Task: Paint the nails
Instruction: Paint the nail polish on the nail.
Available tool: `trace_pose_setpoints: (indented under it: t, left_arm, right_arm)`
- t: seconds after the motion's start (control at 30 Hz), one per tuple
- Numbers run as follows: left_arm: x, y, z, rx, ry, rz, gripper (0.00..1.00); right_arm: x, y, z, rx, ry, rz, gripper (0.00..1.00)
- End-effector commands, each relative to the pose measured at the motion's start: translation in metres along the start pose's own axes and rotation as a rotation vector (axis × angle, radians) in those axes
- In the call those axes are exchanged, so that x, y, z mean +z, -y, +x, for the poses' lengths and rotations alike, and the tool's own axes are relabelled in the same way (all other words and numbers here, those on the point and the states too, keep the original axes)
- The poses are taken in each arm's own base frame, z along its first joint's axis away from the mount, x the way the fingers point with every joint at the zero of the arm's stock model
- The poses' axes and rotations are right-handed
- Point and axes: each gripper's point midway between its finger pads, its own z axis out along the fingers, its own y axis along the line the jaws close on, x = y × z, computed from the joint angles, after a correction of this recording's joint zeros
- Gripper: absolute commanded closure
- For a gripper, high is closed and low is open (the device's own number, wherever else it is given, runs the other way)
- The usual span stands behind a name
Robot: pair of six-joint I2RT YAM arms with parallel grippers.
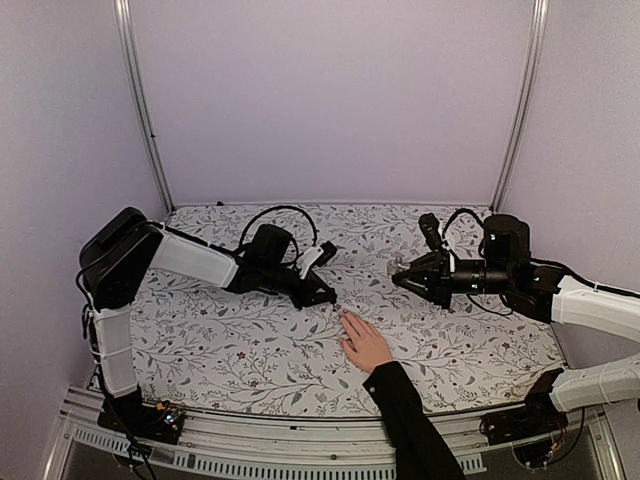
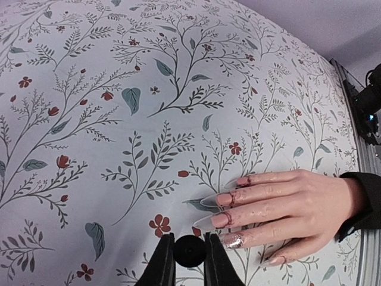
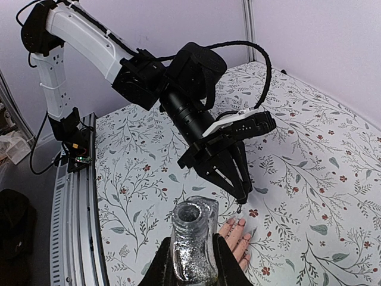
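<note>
The bottle [image 3: 193,238] blocks part of the right wrist view: clamped between the right gripper [image 1: 398,275] jaws with its open neck up, it hides all of the hand [image 2: 292,205] but a few fingertips. From above, the nails [image 2: 215,201] are too small to make out. The left gripper [image 1: 331,300] jaws, cut off at the frame's lower edge, are clenched on a round black brush cap [image 2: 190,252]. The hand lies flat on the flowered cloth [image 2: 119,149], its long axis running from the black sleeve [image 2: 364,202] to the long nails, which point toward the left jaws and sit just beside their tips, not touching
</note>
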Motion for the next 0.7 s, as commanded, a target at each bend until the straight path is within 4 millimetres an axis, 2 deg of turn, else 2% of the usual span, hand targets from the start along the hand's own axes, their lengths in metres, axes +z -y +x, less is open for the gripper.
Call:
trace_pose_setpoints:
  t: [0.0, 0.33, 0.67]
  left_arm:
    - [-0.017, -0.002, -0.025, 0.023, 0.063, -0.022, 1.00]
    - [-0.033, 0.011, -0.041, 0.063, 0.125, -0.007, 1.00]
    - [-0.019, 0.033, -0.032, 0.089, 0.101, 0.080, 1.00]
  right_arm:
    - [-0.005, 0.001, -0.008, -0.011, 0.032, 0.014, 1.00]
    - [-0.008, 0.000, -0.010, -0.017, 0.041, 0.019, 1.00]
    - [-0.010, -0.002, -0.012, -0.022, 0.048, 0.014, 1.00]
